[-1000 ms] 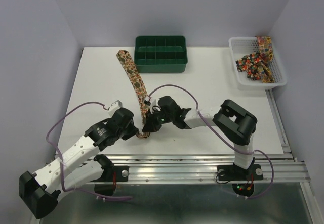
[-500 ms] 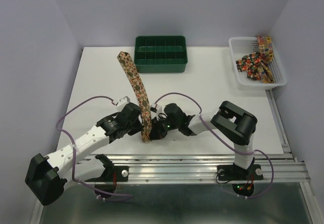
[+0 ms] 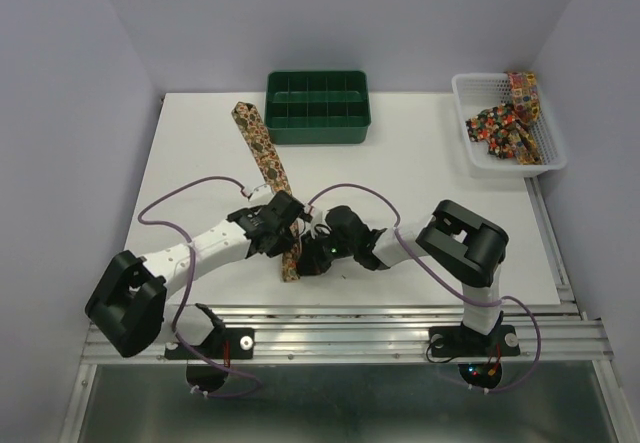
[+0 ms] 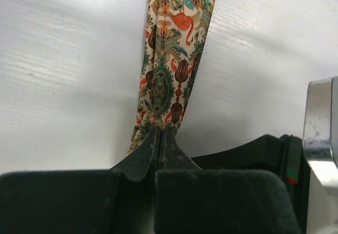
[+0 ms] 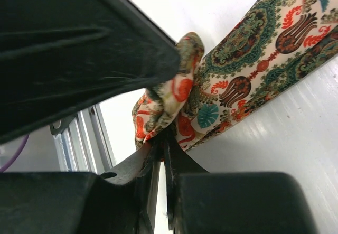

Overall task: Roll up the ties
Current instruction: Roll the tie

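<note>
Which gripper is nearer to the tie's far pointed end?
Left. The left gripper pinches the tie farther up its length; the right gripper pinches the bunched near end.

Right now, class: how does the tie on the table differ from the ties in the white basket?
The table tie lies stretched in one long strip; the basket ties are bunched in a heap. The left gripper and right gripper both pinch the table tie toward its near end; nothing touches the basket ties. Shared: a busy multicolour print.
</note>
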You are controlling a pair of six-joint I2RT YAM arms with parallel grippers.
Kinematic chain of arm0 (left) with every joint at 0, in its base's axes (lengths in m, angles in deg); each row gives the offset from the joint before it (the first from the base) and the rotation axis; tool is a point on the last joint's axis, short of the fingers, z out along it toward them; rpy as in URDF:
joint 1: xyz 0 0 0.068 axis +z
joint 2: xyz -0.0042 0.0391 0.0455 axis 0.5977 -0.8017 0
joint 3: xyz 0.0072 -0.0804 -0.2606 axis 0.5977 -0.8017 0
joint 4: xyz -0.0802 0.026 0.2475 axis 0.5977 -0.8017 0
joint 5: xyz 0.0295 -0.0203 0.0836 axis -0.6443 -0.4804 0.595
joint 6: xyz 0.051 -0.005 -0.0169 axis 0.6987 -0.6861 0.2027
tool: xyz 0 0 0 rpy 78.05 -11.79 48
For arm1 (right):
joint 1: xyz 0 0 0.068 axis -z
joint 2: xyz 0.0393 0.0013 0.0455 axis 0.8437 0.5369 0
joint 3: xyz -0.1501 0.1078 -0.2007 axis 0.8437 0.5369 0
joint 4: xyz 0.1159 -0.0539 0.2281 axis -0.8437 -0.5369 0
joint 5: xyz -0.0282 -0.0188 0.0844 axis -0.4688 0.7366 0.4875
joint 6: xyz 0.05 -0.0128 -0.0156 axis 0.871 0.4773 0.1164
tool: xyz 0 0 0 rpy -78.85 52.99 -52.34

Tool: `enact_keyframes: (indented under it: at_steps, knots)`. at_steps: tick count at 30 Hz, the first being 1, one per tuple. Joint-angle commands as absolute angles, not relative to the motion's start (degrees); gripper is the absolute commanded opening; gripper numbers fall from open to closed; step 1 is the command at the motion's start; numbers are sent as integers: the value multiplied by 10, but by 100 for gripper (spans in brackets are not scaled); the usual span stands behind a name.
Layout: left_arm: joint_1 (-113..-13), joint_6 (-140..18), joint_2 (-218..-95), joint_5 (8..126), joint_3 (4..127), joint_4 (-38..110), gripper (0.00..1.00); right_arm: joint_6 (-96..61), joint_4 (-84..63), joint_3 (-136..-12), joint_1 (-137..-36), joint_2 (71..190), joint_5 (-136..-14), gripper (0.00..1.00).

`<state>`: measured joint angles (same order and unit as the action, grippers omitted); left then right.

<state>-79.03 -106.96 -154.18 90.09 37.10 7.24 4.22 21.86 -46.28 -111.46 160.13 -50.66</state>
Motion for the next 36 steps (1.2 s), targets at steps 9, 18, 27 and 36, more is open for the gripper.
enact_keyframes:
  at_steps: [9,18,27,36]
  knots:
    - [-792,-1073,-1651,960,420,72,0,46,191,-449,-1115,1591,-583,14]
    - [-791,-1056,-1662,914,402,143,0,45,168,-445,-1115,1587,-612,17]
    - [-792,-1061,-1594,924,379,130,0,-4,83,-500,-1115,1542,-648,22]
    - [-797,-1043,-1530,898,358,140,0,29,60,-508,-1115,1483,-711,22]
